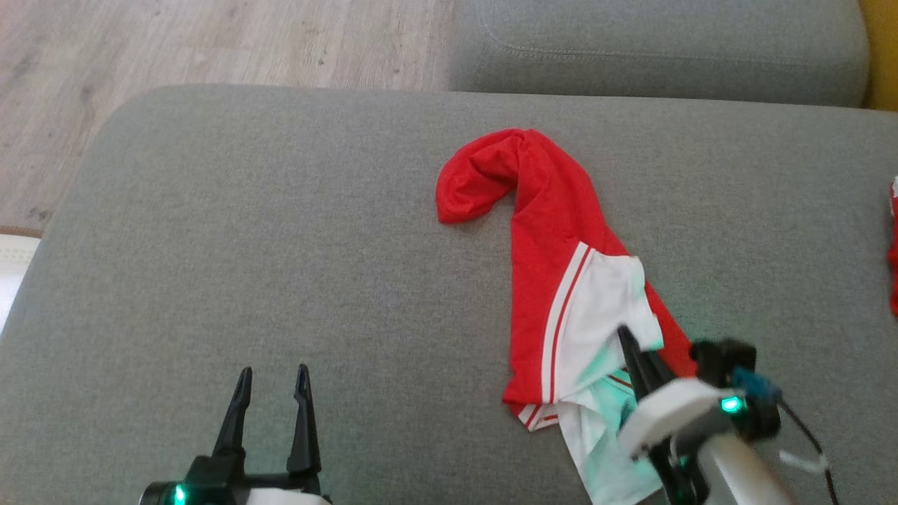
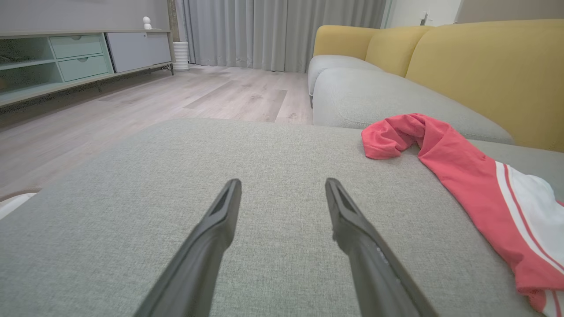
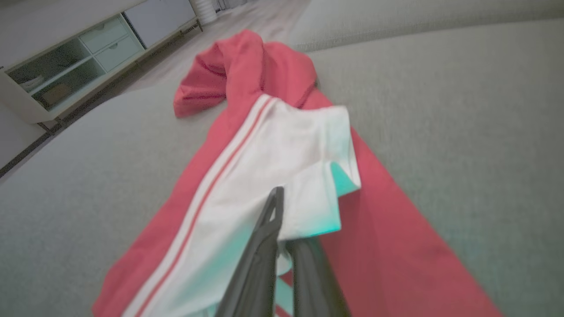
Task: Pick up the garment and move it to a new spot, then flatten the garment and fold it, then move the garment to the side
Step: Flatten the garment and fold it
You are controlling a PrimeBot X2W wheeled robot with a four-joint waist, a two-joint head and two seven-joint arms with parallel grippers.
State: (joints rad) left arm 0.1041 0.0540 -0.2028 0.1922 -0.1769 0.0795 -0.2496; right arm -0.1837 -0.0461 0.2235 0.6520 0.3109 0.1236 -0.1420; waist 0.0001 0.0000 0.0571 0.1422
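A red and white garment (image 1: 554, 231) lies stretched out on the grey cushion (image 1: 280, 231), its red end curled over at the far side and its white part nearest me. My right gripper (image 1: 626, 335) is shut on the white cloth near the garment's near end; in the right wrist view the garment (image 3: 273, 145) drapes over one finger of the right gripper (image 3: 285, 211), whose fingers are pressed together. My left gripper (image 1: 273, 372) stands open over bare cushion to the garment's left, holding nothing. In the left wrist view the left gripper (image 2: 282, 185) points past the garment (image 2: 462, 176).
A second grey cushion (image 1: 659, 49) lies behind, with wooden floor (image 1: 210, 42) at the far left. Another red item (image 1: 894, 259) shows at the right edge. A yellow sofa back (image 2: 484, 66) and a low cabinet (image 2: 66, 57) stand farther off.
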